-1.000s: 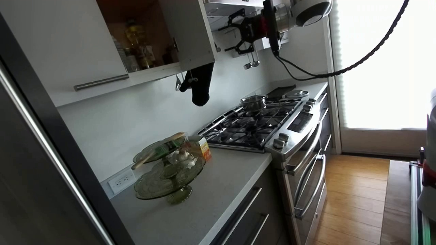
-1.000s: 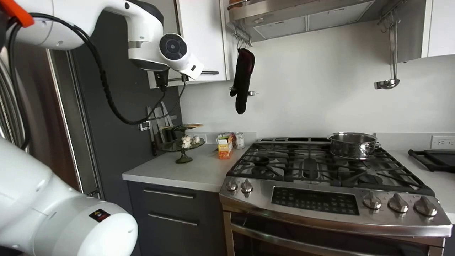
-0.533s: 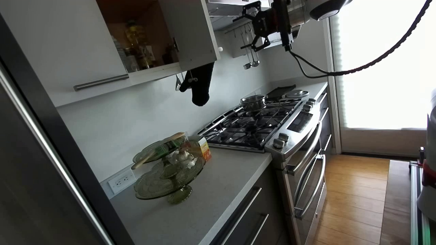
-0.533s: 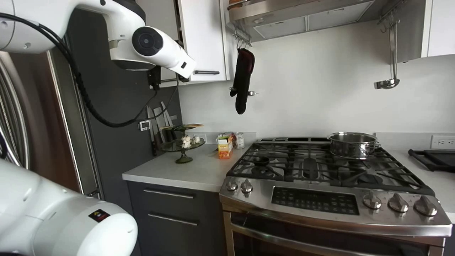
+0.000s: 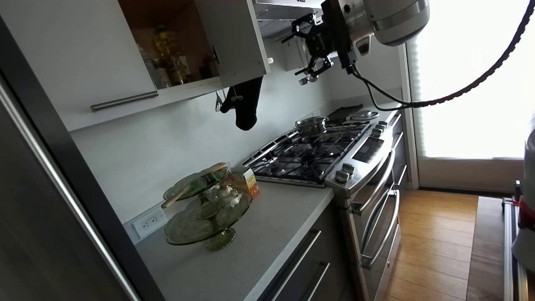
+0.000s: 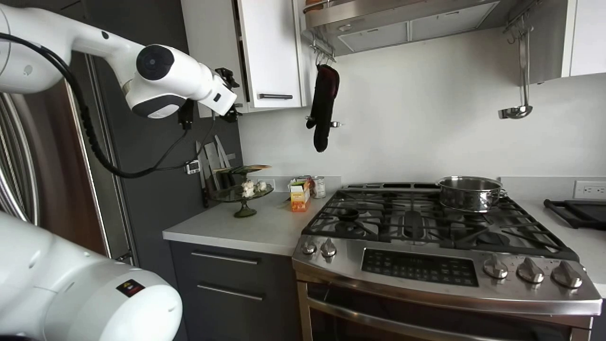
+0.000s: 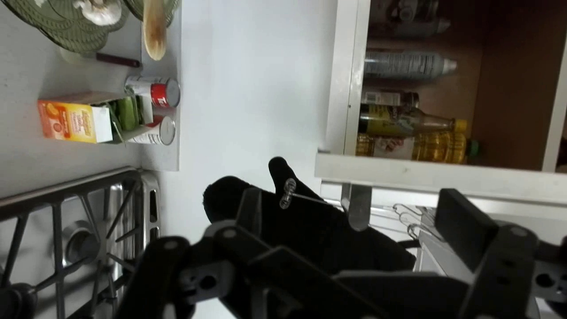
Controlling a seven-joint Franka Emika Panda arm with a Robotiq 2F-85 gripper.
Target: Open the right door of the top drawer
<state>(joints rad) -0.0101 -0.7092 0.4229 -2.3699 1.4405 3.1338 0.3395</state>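
A glaring window [image 5: 468,62] stands above wooden flooring [image 5: 430,238]; a pale wall [image 6: 416,109] backs the counter [image 6: 265,227].

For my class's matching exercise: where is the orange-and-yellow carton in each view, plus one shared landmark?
In an exterior view: orange-and-yellow carton, below and left of centre.
In an exterior view: carton, just below centre.
In the wrist view: carton, left, above mid-height.
Shared landmark: the gas cooktop.

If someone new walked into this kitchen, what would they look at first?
Probably the big white robot arm on the left of an exterior view, its black fingers spread apart, facing the open cabinet door. Next might be the green glass stand on the counter, holding white garlic, or the black oven mitt hanging near the wall.
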